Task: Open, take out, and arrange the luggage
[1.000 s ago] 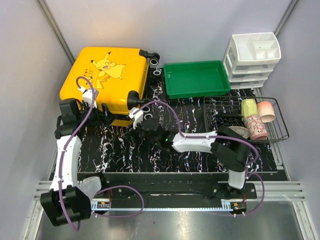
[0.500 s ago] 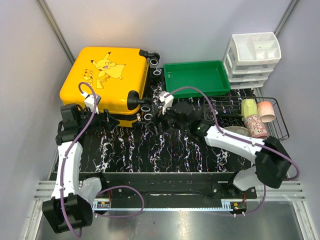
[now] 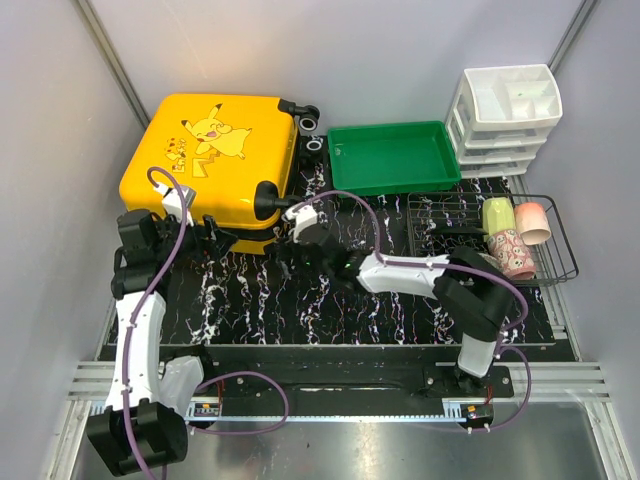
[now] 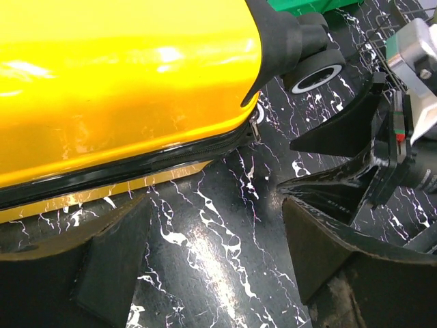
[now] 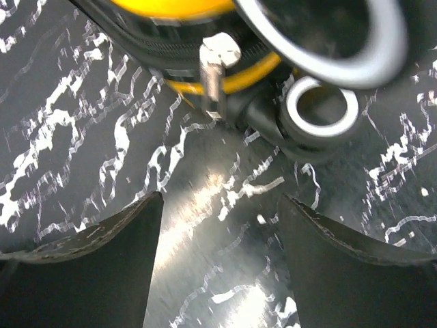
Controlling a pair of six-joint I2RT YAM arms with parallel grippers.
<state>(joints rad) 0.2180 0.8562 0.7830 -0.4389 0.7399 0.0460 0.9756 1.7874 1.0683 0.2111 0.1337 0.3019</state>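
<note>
The luggage is a yellow Pikachu suitcase lying flat and closed at the back left of the mat. My left gripper is open and empty just in front of its near edge; the left wrist view shows the yellow shell, its black zip seam and a wheel. My right gripper is open and empty at the suitcase's near right corner. The right wrist view shows a silver zip pull hanging from the seam just ahead of the fingers, beside a wheel.
A green plastic tray sits right of the suitcase. A white drawer unit stands at the back right. A black wire basket holds cups. The two grippers face each other above the black marbled mat.
My right gripper swung right toward the basket, then came back left to the suitcase's near right corner. My left gripper stayed by the suitcase's front edge, shifting slightly.
</note>
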